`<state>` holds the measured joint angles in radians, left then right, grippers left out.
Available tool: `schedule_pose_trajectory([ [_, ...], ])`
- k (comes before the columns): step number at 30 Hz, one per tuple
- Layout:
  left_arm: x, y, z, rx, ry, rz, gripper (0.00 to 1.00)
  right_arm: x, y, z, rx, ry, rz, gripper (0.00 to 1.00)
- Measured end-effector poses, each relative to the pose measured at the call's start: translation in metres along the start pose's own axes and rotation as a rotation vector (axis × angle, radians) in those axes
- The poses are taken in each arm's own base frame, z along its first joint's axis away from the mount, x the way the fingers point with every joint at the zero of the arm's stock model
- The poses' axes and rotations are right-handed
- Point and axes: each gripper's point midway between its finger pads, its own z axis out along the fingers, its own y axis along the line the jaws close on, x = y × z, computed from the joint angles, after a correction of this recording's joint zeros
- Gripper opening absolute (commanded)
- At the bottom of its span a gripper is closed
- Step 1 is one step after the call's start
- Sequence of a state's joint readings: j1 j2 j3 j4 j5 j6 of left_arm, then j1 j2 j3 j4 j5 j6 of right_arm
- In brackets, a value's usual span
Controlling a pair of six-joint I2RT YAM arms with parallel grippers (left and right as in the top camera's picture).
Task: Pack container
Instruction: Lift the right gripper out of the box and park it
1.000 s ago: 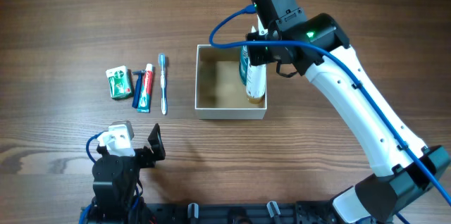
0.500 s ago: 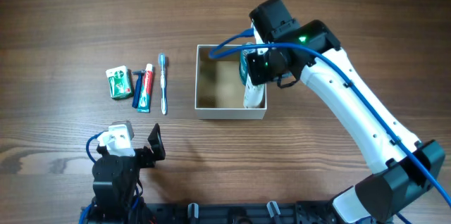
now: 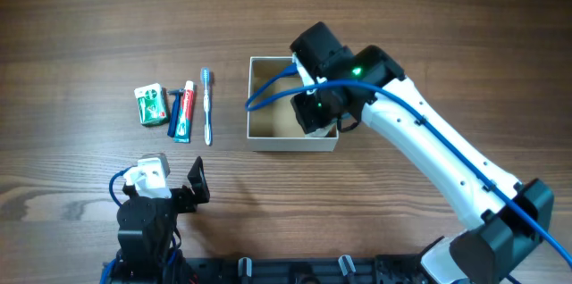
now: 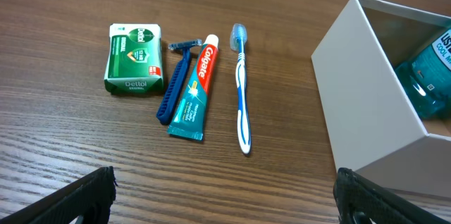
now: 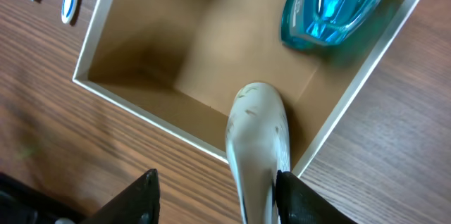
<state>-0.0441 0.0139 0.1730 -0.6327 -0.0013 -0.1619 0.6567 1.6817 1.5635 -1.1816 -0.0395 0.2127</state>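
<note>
The container (image 3: 249, 96) is a white-walled square box with a tan inside (image 5: 141, 108), at the table's middle. A teal mouthwash bottle (image 5: 331, 9) lies in its far right part (image 4: 431, 76). My right gripper (image 3: 318, 112) hangs over the box's near right corner. Its jaws (image 5: 218, 189) stand open, and a white tube (image 5: 259, 139) leans on the right finger, apart from the left one. My left gripper (image 4: 225, 196) is open near the front left edge, holding nothing.
Left of the container lie a blue toothbrush (image 3: 207, 105), a red and teal toothpaste tube (image 3: 184, 110), a blue razor (image 3: 174, 105) and a green soap box (image 3: 151, 104). The left arm's base (image 3: 147, 221) sits at the front left.
My right arm has swung left and down over the container. Its jaws, shut on the white tube before, have spread apart. The left arm has stayed still.
</note>
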Motion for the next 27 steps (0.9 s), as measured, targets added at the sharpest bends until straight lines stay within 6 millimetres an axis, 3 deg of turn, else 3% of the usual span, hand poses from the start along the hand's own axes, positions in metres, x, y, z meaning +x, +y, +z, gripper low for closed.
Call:
schedule_pose_trajectory([
  [3, 0.000, 0.000, 0.000, 0.000, 0.000, 0.000, 1.00, -0.004, 0.000, -0.017, 0.019, -0.066, -0.006, 0.65],
  [5, 0.000, 0.000, 0.000, 0.000, 0.000, 0.000, 1.00, -0.007, -0.005, -0.029, 0.046, -0.112, 0.010, 0.74],
  [12, 0.000, 0.000, 0.000, 0.000, 0.000, 0.000, 1.00, -0.021, -0.043, -0.074, 0.179, -0.293, 0.144, 0.93],
  [14, 0.000, 0.000, 0.000, 0.000, 0.000, 0.000, 1.00, -0.025, -0.066, -0.093, 0.198, -0.355, 0.244, 0.97],
  [17, 0.000, 0.000, 0.000, 0.000, 0.000, 0.000, 1.00, -0.022, -0.117, -0.124, 0.236, -0.444, 0.423, 1.00],
  [21, 0.000, 0.000, 0.000, 0.000, 0.000, 0.000, 1.00, -0.002, -0.191, -0.150, 0.246, -0.496, 0.676, 1.00],
  [25, 0.000, 0.000, 0.000, 0.000, 0.000, 0.000, 1.00, 0.020, -0.228, -0.154, 0.227, -0.488, 0.844, 1.00],
  [27, 0.000, 0.000, 0.000, 0.001, -0.001, -0.003, 1.00, 0.023, -0.234, -0.155, 0.218, -0.494, 0.887, 1.00],
])
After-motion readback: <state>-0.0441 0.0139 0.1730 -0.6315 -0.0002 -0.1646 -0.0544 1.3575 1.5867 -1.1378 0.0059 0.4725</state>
